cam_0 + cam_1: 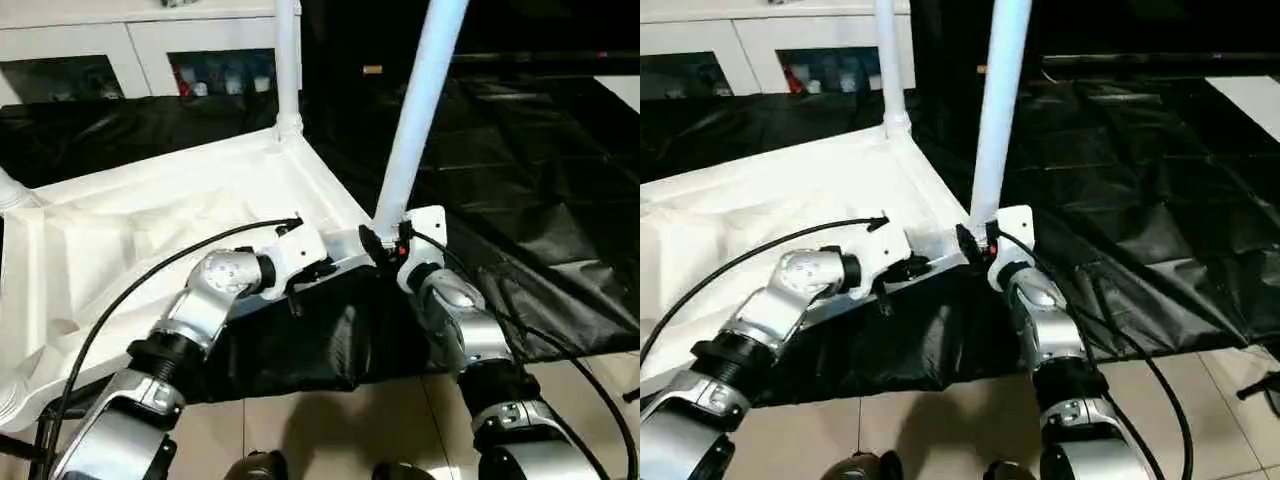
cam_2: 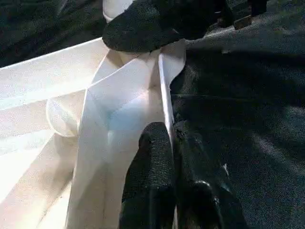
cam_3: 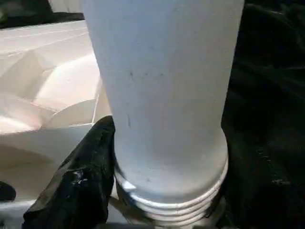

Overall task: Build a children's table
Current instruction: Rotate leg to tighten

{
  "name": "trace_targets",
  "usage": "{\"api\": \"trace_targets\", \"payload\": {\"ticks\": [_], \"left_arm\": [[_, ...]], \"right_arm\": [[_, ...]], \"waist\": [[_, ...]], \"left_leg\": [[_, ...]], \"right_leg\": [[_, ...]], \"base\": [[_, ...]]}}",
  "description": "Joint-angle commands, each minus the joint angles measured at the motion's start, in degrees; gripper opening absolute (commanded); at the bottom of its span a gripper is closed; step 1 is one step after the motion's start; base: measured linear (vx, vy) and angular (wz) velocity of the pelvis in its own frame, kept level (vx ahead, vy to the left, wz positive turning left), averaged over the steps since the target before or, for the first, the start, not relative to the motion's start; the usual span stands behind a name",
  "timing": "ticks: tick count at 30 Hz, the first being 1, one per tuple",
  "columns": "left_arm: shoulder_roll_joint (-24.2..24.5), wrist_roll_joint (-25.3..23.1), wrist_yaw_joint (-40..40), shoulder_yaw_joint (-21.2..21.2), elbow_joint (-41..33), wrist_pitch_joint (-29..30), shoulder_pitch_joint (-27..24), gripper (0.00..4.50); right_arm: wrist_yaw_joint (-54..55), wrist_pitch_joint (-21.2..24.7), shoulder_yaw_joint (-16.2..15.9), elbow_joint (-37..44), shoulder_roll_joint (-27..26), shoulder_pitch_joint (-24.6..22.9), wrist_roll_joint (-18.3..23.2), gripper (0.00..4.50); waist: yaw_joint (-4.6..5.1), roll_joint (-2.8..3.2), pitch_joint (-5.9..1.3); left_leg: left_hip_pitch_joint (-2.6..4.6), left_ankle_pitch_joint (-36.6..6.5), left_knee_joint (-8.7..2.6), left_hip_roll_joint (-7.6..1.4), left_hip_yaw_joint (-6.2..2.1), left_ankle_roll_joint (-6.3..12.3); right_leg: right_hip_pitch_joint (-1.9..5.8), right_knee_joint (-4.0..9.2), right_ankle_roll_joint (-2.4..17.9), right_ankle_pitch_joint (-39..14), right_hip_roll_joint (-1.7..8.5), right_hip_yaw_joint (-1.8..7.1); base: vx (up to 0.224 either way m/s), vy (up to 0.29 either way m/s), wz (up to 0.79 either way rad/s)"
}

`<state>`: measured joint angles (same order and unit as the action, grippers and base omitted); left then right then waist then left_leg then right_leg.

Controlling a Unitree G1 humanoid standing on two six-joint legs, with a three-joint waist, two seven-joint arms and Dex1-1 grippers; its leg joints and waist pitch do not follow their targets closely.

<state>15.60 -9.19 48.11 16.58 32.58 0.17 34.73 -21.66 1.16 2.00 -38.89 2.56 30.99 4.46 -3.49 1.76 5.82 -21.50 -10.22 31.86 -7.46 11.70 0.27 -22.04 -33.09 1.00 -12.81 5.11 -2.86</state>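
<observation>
Silver forearms reach an upturned tabletop on black cloth: left gripper pinches its rim, right gripper clasps a leg (threads exposed); tilting could cross-thread it.

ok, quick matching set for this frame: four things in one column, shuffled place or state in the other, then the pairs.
Things:
1. left gripper
2. right gripper
3. far leg
4. cabinet

States:
A. stands behind the black-draped table
B. shut on the tabletop's rim
C. upright in the far corner socket
D. around the near leg's base

Pairs: 1-B, 2-D, 3-C, 4-A
</observation>
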Motion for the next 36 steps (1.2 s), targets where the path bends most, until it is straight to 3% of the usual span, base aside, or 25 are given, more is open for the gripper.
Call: {"api": "trace_targets", "payload": {"ticks": [1,3,5,9,14,17,19,20,21,22,23,24,26,27,28,29,31,32,36], "left_arm": [[0.06,-0.21,1.24,0.98,0.89,-1.13,0.54,0.0],[0.23,-0.05,1.51,0.93,1.13,-1.27,0.64,0.0],[0.57,0.03,1.69,0.97,1.61,-1.92,0.8,0.0],[0.78,0.13,2.15,0.89,1.78,-2.52,0.66,0.0],[1.66,0.54,3.9,1.37,2.73,-4.29,1.02,0.0],[2.25,1.4,5.54,0.89,2.83,-4.63,1.27,0.0],[3.03,2.17,7.5,0.59,3.33,-5.83,1.54,0.0],[3.18,2.19,7.64,0.59,3.45,-6.1,1.6,0.0],[3.3,2.59,8.04,0.32,3.43,-5.82,1.76,0.0],[3.26,3.17,8.49,-0.01,3.31,-5.46,1.85,0.27],[3.16,4.52,9.71,-0.64,3.08,-4.28,2.11,0.44],[3.13,5.17,10.44,-0.88,2.99,-3.53,2.3,0.55],[3.35,5.36,11.59,-0.68,3.14,-3.34,2.71,0.78],[3.39,5.13,11.36,-0.64,3.45,-3.98,2.96,0.78],[3.3,5.13,11.36,-0.69,3.85,-4.2,3.28,0.91],[3.1,5.23,11.22,-0.86,4.57,-4.51,3.95,0.98],[3.03,5.18,11.02,-0.89,4.93,-4.78,4.26,1.12],[2.84,4.88,10.4,-0.91,6.13,-5.53,5.08,1.12],[2.39,4.17,9.02,-1.07,8.42,-6.57,6.49,1.12]], "right_arm": [[-4.35,1.74,-3.29,-0.92,-0.64,-0.01,-0.45,2.75],[-5.27,1.81,-3.04,-1.02,-0.29,0.2,-0.07,2.75],[-7.46,1.55,-2.7,-1.45,0.46,0.7,0.32,3.44],[-7.48,0.53,-3.05,-1.23,1.4,1.13,-0.54,3.65],[-12.68,0.59,-2.81,3.05,3.88,-0.35,1.52,3.65],[-16.31,0.95,-3.17,5.97,5.79,-2.04,2.23,3.65],[-19.56,1.3,-3.5,8.21,7.68,-3.37,3.0,3.65],[-20.06,1.31,-3.55,8.44,7.95,-3.5,3.21,3.65],[-21.04,1.65,-3.6,9.0,8.54,-3.77,3.58,3.65],[-21.69,1.86,-3.62,9.36,8.9,-3.92,3.83,3.74],[-23.01,2.24,-3.69,10.05,9.68,-4.2,4.19,3.78],[-23.63,2.31,-3.72,10.32,10.09,-4.31,4.26,3.78],[-24.29,2.51,-3.67,10.64,10.5,-4.46,4.35,3.78],[-24.44,2.75,-3.65,10.93,10.63,-4.59,4.41,3.78],[-24.56,2.86,-3.66,11.07,10.75,-4.66,4.42,3.78],[-24.86,3.06,-3.71,11.27,10.92,-4.75,4.53,3.78],[-24.94,3.13,-3.75,11.35,11.0,-4.77,4.58,3.78],[-25.28,3.41,-3.83,11.6,11.14,-4.87,4.78,3.78],[-25.57,3.5,-4.05,11.56,11.27,-4.82,4.85,3.78]], "waist": [[-0.09,-0.31,-2.91],[-0.1,-0.18,-2.9],[-0.07,-0.28,-3.0],[-0.03,-0.18,-3.17],[-0.3,-0.3,-3.68],[-0.74,-0.1,-4.21],[-0.99,-0.1,-4.85],[-1.12,0.08,-5.01],[-1.43,0.02,-5.46],[-1.43,0.02,-5.46],[-1.69,0.06,-5.43],[-1.88,0.14,-5.49],[-1.88,0.2,-5.19],[-1.78,0.26,-4.91],[-1.78,0.26,-4.91],[-1.7,0.25,-4.73],[-1.62,0.22,-4.56],[-1.71,0.18,-4.71],[-1.66,0.09,-4.83]], "left_leg": [[1.82,-25.0,-5.11,-6.37,-3.46,-2.66],[1.7,-24.03,-5.15,-6.42,-3.44,-2.43],[1.7,-22.87,-5.03,-6.43,-3.29,-1.99],[1.71,-21.46,-4.9,-6.39,-3.04,-1.54],[1.63,-16.86,-4.46,-6.36,-2.57,0.49],[1.44,-9.79,-3.59,-6.29,-2.06,3.81],[0.91,-3.95,-2.81,-6.18,-2.15,6.26],[0.79,-2.05,-2.52,-6.19,-2.16,7.16],[0.64,1.77,-1.54,-5.9,-1.95,9.34],[0.64,1.77,-1.54,-5.9,-1.95,9.34],[0.05,3.13,-1.06,-5.87,-1.89,11.05],[0.02,2.46,-1.0,-5.89,-1.93,11.24],[-0.13,-2.28,-1.32,-6.28,-2.01,10.13],[-0.21,-5.67,-1.65,-6.4,-2.09,8.63],[-0.21,-5.67,-1.65,-6.4,-2.09,8.63],[0.03,-9.92,-2.12,-6.46,-2.11,5.99],[0.25,-13.02,-2.47,-6.45,-2.16,3.7],[0.36,-13.48,-2.54,-6.5,-2.21,2.75],[0.21,-12.73,-2.47,-6.29,-2.15,2.19]], "right_leg": [[0.26,4.83,9.93,-19.78,5.69,3.59],[0.28,4.69,10.3,-18.98,5.59,3.57],[0.4,4.51,10.91,-17.49,5.52,3.56],[0.48,4.42,11.47,-16.2,5.4,3.5],[0.81,3.71,12.88,-9.7,5.03,3.41],[1.2,2.58,15.07,0.23,4.73,3.12],[1.79,1.37,16.05,7.6,4.61,2.69],[1.76,1.01,16.36,9.96,4.55,2.6],[1.53,0.18,17.17,16.04,4.32,2.47],[1.53,0.18,17.17,16.04,4.32,2.47],[1.32,-0.28,17.88,18.38,4.38,2.33],[1.32,-0.19,17.88,17.25,4.49,2.25],[1.1,0.43,17.76,9.34,4.61,2.24],[0.97,0.83,17.45,4.21,4.63,2.3],[0.97,0.83,17.45,4.21,4.63,2.3],[0.88,1.45,16.85,-1.63,4.66,2.42],[0.72,1.91,16.04,-5.43,4.69,2.57],[0.77,1.93,15.62,-6.12,4.79,2.63],[0.83,1.82,15.33,-4.52,4.83,2.68]], "base": [[0.0,0.0,0.0],[0.0,0.0,0.0],[0.0,0.0,0.0],[0.0,0.0,0.0],[0.0,0.0,0.0],[0.039,-0.007,0.05],[0.058,-0.005,0.0],[0.052,-0.002,-0.02],[0.0,0.0,0.0],[0.0,0.0,0.0],[0.0,0.0,0.0],[0.0,0.0,0.0],[0.0,0.0,0.0],[0.0,0.0,0.0],[-0.053,0.0,0.01],[-0.053,0.0,0.01],[-0.027,0.0,0.01],[0.0,0.0,0.0],[0.0,0.0,0.0]]}}
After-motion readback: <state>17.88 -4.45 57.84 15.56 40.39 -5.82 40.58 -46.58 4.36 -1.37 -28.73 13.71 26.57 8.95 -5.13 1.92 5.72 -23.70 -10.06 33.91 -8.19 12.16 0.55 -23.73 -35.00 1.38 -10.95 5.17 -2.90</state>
